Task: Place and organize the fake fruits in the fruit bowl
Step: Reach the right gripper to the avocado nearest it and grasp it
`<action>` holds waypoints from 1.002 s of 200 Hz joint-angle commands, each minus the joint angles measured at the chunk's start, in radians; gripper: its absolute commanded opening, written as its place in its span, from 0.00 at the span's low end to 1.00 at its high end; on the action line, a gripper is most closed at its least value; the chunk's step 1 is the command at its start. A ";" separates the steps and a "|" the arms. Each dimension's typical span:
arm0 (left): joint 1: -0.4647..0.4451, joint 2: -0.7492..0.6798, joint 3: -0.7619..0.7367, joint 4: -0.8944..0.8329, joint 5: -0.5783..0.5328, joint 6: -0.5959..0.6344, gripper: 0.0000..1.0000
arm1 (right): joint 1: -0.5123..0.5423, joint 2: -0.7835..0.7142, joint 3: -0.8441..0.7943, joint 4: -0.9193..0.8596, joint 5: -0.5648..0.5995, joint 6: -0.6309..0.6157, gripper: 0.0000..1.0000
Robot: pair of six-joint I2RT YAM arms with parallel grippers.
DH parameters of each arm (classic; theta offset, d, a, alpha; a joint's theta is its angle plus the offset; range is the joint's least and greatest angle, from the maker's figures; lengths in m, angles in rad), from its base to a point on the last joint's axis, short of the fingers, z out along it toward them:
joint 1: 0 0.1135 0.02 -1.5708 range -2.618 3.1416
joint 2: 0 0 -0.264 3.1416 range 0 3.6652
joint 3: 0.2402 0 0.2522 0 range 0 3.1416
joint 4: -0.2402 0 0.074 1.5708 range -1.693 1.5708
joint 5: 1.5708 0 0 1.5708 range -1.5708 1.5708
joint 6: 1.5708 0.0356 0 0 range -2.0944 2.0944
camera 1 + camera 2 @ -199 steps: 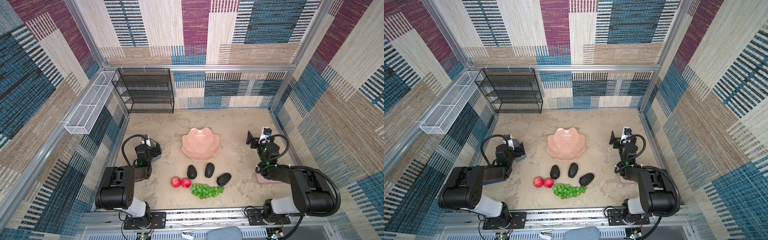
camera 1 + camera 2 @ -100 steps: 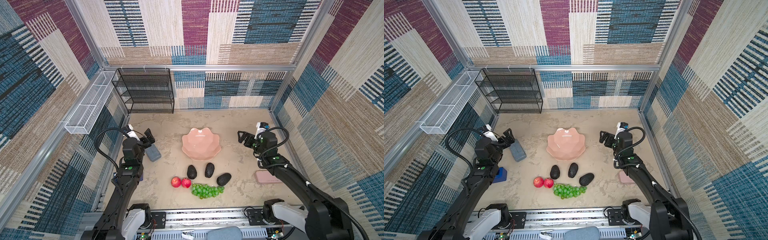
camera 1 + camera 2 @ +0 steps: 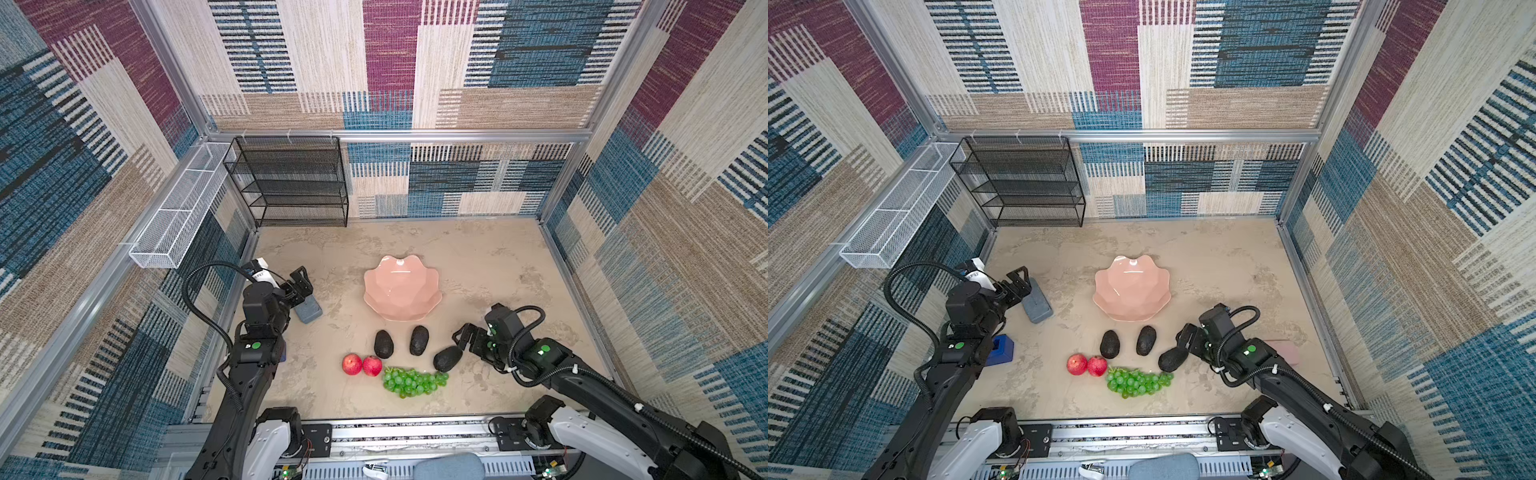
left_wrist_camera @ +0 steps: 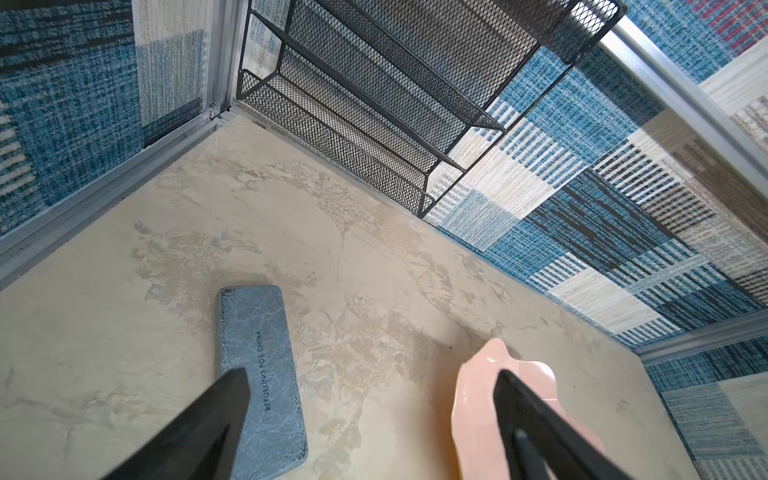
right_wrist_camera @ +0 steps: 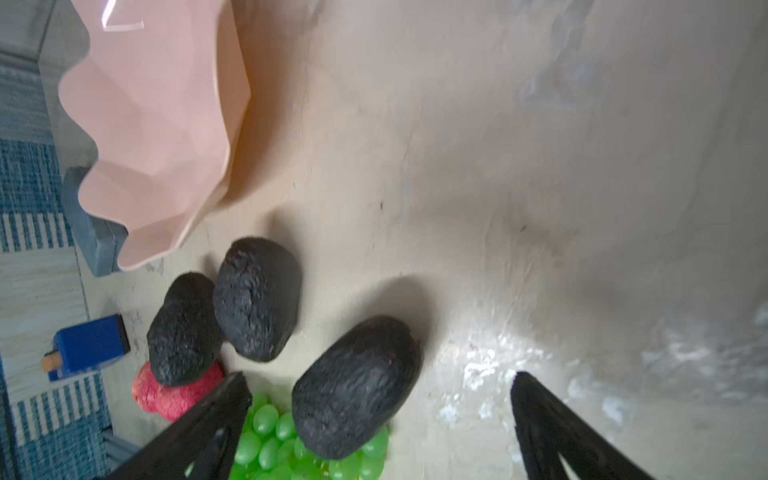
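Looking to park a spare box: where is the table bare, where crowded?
Bare: the far strip between the black rack and the fruit bowl, and right of the bowl toward the right wall. Crowded: the near middle, with avocados, red fruits and grapes.

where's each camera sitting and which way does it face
Top views: high above the arms' bases, looking down on the beige table; both arms show.
Left wrist: behind the open left hand, facing a flat grey rectangular case and black mesh rack.
Right wrist: behind the open right hand, facing three dark bumpy avocados.
Shared: glossy pink scalloped bowl, in every view.
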 commanded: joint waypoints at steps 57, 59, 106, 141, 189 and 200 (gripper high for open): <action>0.001 -0.012 -0.014 -0.003 0.022 -0.043 0.95 | 0.139 0.105 -0.020 0.105 -0.039 0.167 1.00; 0.001 -0.013 -0.014 -0.003 0.022 -0.043 0.95 | 0.140 0.109 -0.019 0.112 -0.039 0.167 1.00; 0.001 -0.022 -0.019 -0.004 0.017 -0.042 0.95 | 0.152 0.233 -0.001 0.237 -0.014 0.165 0.96; 0.001 -0.026 -0.020 -0.007 0.013 -0.037 0.95 | 0.154 0.312 0.011 0.290 0.016 0.162 0.84; 0.001 -0.029 -0.022 -0.006 0.003 -0.036 0.95 | 0.154 0.327 0.003 0.283 0.116 0.124 0.63; 0.000 -0.029 -0.024 -0.004 -0.002 -0.038 0.95 | 0.154 0.318 0.002 0.269 0.153 0.110 0.58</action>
